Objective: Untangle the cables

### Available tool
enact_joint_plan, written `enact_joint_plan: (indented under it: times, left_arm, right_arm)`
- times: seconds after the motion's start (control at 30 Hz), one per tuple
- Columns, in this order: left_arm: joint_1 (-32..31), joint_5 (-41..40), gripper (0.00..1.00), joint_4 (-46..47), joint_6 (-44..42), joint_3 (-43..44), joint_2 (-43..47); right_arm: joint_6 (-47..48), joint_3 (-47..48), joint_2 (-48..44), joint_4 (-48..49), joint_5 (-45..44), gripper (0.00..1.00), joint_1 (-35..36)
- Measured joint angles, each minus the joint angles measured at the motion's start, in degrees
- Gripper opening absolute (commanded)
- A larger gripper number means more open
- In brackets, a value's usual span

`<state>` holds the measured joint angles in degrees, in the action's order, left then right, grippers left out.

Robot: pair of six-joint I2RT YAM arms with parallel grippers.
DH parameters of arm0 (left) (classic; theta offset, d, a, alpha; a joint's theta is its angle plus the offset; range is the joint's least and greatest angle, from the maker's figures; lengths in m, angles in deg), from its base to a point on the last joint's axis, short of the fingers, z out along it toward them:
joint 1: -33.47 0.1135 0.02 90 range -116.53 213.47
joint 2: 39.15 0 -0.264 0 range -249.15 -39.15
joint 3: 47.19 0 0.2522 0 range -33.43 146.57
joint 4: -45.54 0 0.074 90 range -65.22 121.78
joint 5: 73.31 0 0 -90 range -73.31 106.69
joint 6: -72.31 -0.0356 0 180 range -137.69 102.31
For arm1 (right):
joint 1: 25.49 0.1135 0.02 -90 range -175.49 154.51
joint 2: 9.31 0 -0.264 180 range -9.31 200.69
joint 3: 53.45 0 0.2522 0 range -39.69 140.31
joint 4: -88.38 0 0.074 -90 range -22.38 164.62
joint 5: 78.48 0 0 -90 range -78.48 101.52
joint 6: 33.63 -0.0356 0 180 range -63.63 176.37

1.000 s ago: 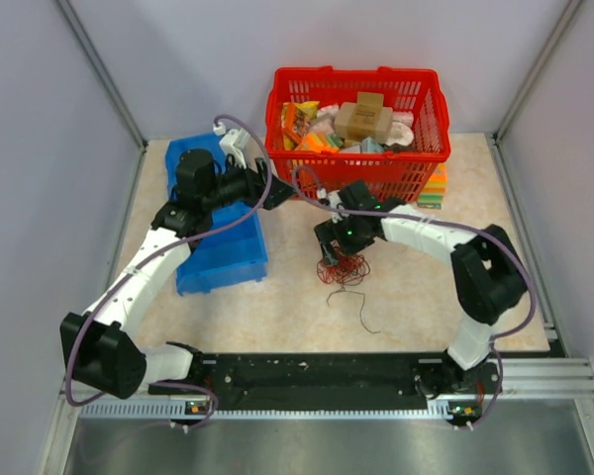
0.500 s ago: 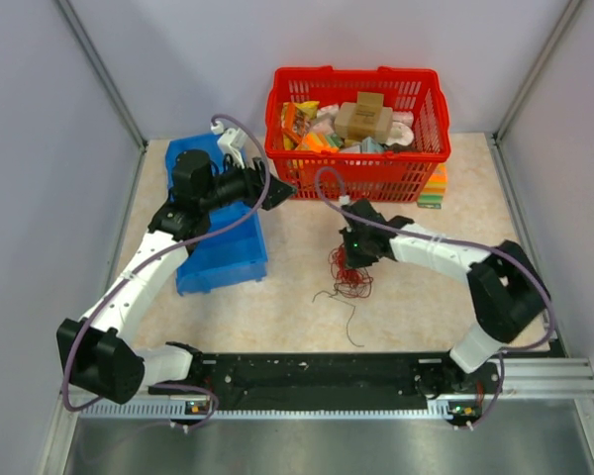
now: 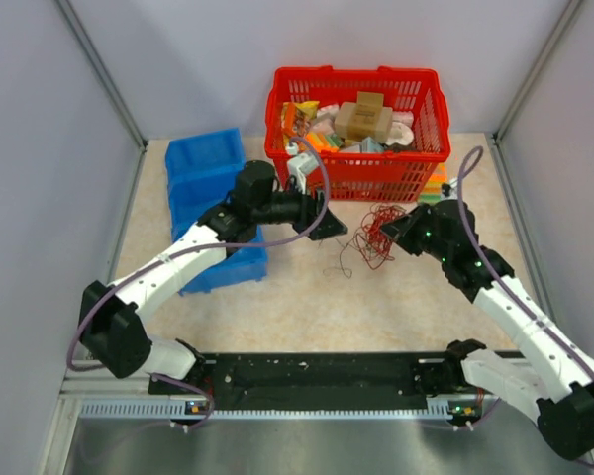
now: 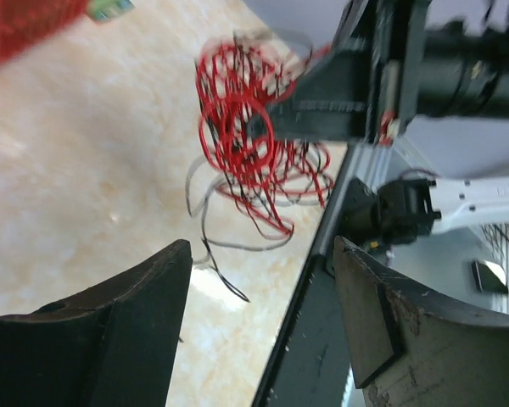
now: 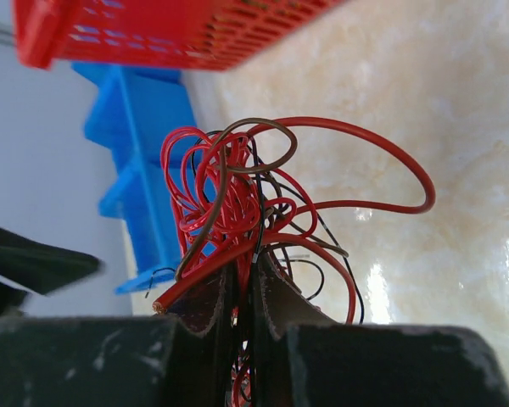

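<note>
The cables (image 3: pixel 375 236) are a loose bundle of thin red, dark-red and black wires, held up off the table. My right gripper (image 3: pixel 393 229) is shut on the bundle's right side. In the right wrist view the pads (image 5: pixel 276 292) pinch several strands, and the cables (image 5: pixel 229 182) fan out above the gripper (image 5: pixel 244 273). A few thin strands (image 3: pixel 343 263) trail down to the left. My left gripper (image 3: pixel 334 227) is open, just left of the bundle and apart from it. The left wrist view shows its fingers (image 4: pixel 144 297) spread wide, with the cables (image 4: pixel 242 148) ahead of the gripper (image 4: pixel 261 250).
A red basket (image 3: pixel 356 159) full of packets stands at the back centre. A small coloured stack (image 3: pixel 434 186) sits at its right foot. A blue bin (image 3: pixel 203 168) lies at the back left, partly under the left arm. The black base rail (image 3: pixel 317 374) runs along the near edge.
My right gripper closed on the cables and carried them up and to the right, off the table. My left arm swung from the blue bin toward the centre, close to the bundle.
</note>
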<state>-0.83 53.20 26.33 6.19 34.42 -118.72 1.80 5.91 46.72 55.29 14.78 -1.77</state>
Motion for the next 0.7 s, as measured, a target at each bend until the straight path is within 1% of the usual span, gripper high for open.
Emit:
enact_joint_plan:
  times: [0.07, 0.2, 0.33, 0.43, 0.6, 0.67, 0.7]
  left_arm:
    - [-3.54, -0.37, 0.72, -0.63, -0.17, 0.00, -1.55]
    - [-9.01, -2.27, 0.66, -2.64, -1.44, 0.02, -3.43]
    - [-13.00, -6.93, 0.67, -5.35, -3.63, 0.04, -4.20]
    - [-14.60, -10.21, 0.66, -5.62, -5.14, -0.04, -3.91]
    - [-15.37, -12.96, 0.61, -4.98, -6.10, -0.20, -3.26]
    - [-15.37, -13.66, 0.58, -4.98, -6.10, -0.20, -3.26]
    - [-15.37, -14.27, 0.51, -4.87, -6.10, -0.20, -3.26]
  right_arm:
    - [-1.70, -0.46, -4.17, 0.11, -1.18, 0.00, -0.63]
    - [-4.48, -1.27, -9.14, 0.48, -2.38, 0.00, -2.29]
    - [-6.75, -2.84, -13.07, -0.02, -3.26, 0.00, -2.73]
    - [-7.76, -2.97, -15.91, -1.20, -4.28, 0.00, -2.86]
    - [-9.46, -2.97, -19.21, -1.55, -4.50, 0.00, -2.86]
    - [-10.12, -2.97, -19.71, -1.55, -4.28, 0.00, -2.86]
    - [-10.45, -2.97, -19.85, -1.57, -3.89, 0.00, -2.89]
